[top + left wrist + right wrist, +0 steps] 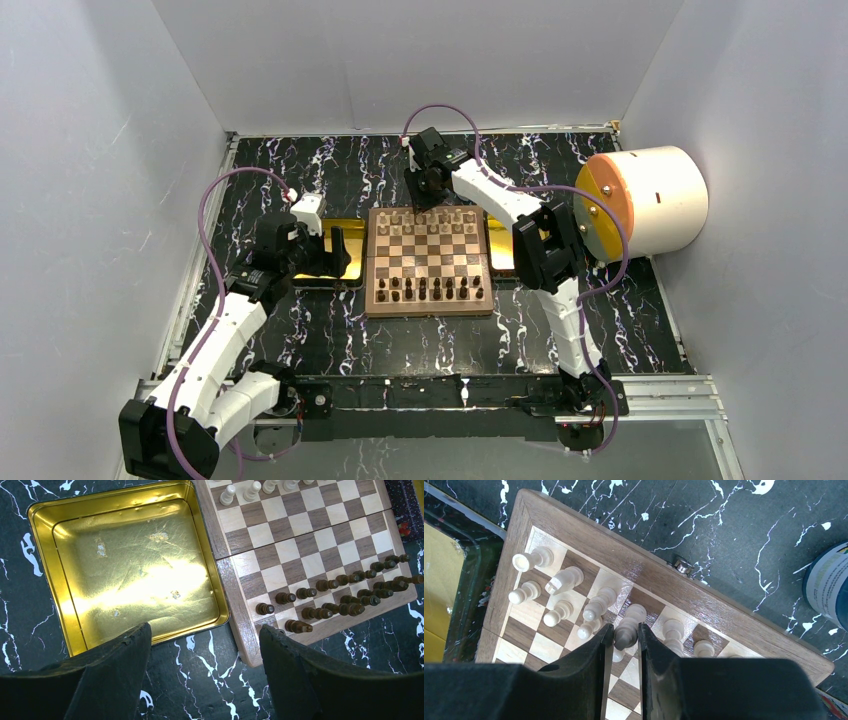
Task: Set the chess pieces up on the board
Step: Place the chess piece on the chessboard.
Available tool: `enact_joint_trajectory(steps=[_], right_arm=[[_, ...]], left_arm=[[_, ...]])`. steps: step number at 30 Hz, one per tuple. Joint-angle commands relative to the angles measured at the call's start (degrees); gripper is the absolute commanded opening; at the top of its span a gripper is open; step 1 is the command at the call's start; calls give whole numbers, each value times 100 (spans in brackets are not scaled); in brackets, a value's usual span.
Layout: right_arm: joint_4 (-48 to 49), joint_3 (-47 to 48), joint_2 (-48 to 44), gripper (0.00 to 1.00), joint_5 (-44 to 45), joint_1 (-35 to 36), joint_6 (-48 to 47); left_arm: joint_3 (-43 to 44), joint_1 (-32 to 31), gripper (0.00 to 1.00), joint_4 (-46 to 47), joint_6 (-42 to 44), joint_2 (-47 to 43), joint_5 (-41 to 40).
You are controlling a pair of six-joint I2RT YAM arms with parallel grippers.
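Note:
The board (430,262) lies mid-table. Cream chess pieces (425,218) stand along its far rows and dark pieces (430,288) along its near rows. My right gripper (625,632) hangs over the far edge, opening around a tall cream piece (633,616) that stands upright in the back row among other cream pieces (555,614). My left gripper (204,632) is open and holds nothing. It hovers over a gold tray (45,570) left of the board.
A second gold tray (500,255) lies right of the board, partly under the right arm. A blue-and-white jar (829,585) stands beyond the board's far edge. A big white cylinder with an orange face (645,200) sits at the right wall.

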Motion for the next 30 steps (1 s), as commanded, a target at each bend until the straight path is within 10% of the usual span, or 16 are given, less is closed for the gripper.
enact_joint_trajectory(steps=[1, 20, 30], right_arm=[[-73, 176, 71, 33, 11, -29, 64], [-208, 507, -420, 66, 156, -28, 35], [5, -126, -1327, 67, -193, -31, 21]], left_arm=[[1, -16, 76, 76, 63, -120, 73], [134, -20, 77, 88, -165, -50, 202], [375, -14, 77, 79, -551, -167, 425]])
